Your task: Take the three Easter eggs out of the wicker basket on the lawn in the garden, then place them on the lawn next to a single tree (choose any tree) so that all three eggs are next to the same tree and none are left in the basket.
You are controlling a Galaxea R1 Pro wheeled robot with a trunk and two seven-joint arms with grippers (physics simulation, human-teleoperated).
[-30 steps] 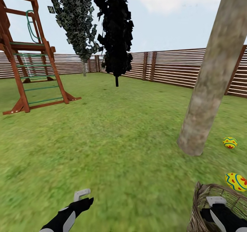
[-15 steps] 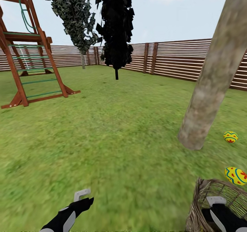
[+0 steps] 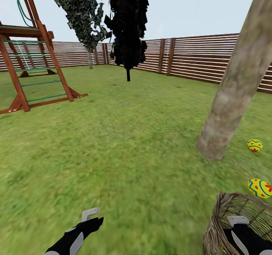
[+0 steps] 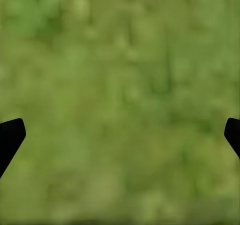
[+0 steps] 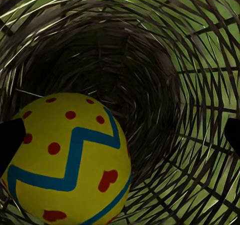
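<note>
The wicker basket (image 3: 241,224) sits at the lower right of the head view, cut off by the frame edge, with the right gripper (image 3: 238,221) reaching into its mouth. Deep inside, one Easter egg (image 5: 67,157) lies against the woven wall (image 5: 165,85), between jaws spread wide apart and not touching it. Two more eggs rest on the lawn (image 3: 132,153): one (image 3: 260,187) just beyond the basket rim, another (image 3: 255,145) right of the tree trunk (image 3: 236,85). The left gripper (image 4: 120,135) hangs over blurred grass, jaws apart.
</note>
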